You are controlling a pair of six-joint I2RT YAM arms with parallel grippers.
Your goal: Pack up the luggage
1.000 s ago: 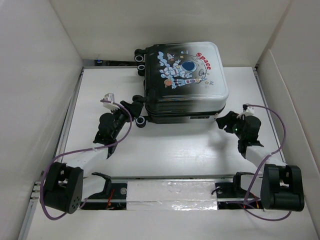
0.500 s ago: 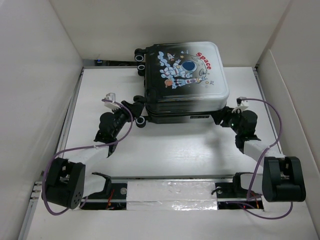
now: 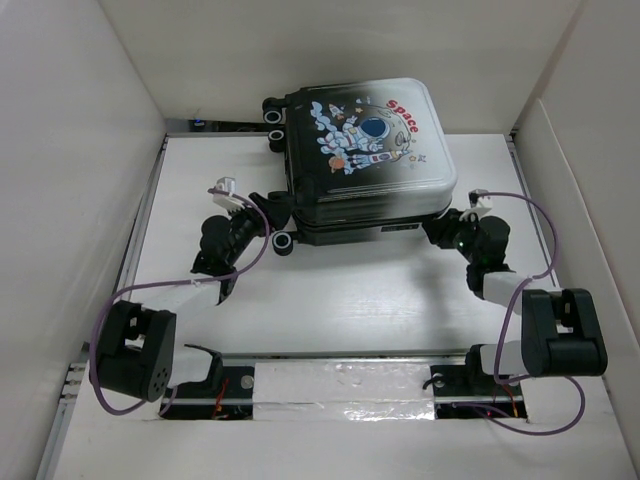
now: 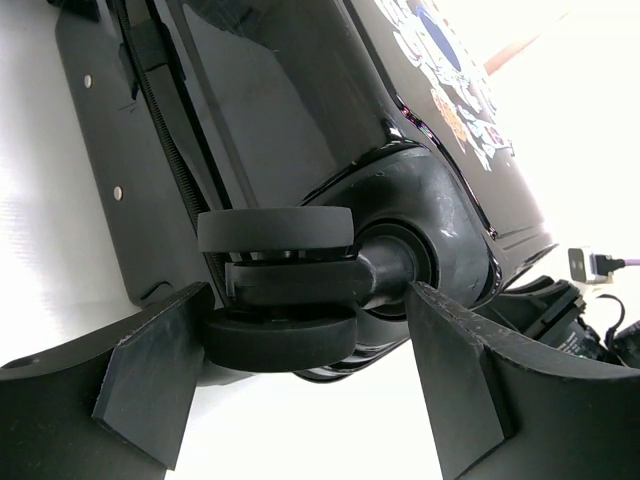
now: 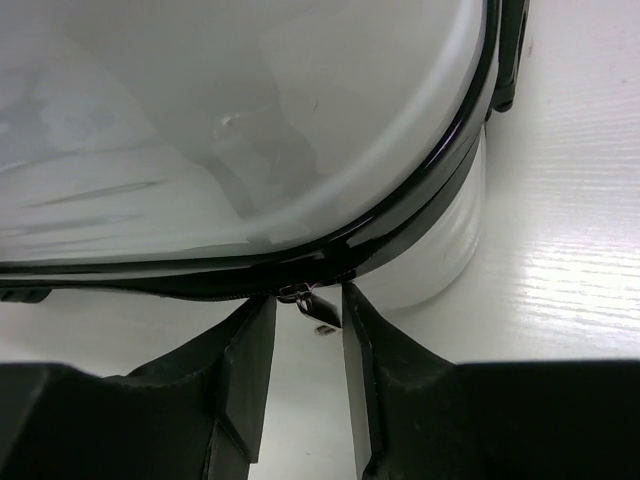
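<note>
The luggage (image 3: 365, 150) lies flat and closed at the back of the table, astronaut print and red "Space" text facing up. My left gripper (image 3: 275, 225) is at its front-left corner. In the left wrist view its jaws (image 4: 305, 370) stand open on either side of a black double wheel (image 4: 275, 290), the left finger (image 4: 150, 380) close against it. My right gripper (image 3: 440, 225) is at the front-right corner. In the right wrist view its jaws (image 5: 305, 330) stand a narrow gap apart with the small metal zipper pull (image 5: 322, 308) between them, hanging from the black zipper seam (image 5: 150, 285).
The white table (image 3: 340, 290) is boxed in by tall white walls on the left (image 3: 70, 200), back and right (image 3: 590, 200). Two more wheels (image 3: 272, 112) stick out at the luggage's back-left corner. A taped rail (image 3: 345, 390) runs along the near edge between the arm bases.
The right gripper moved in to the luggage's front-right corner and narrowed around the zipper pull. The left gripper opened wider around the wheel. The luggage shifted slightly left.
</note>
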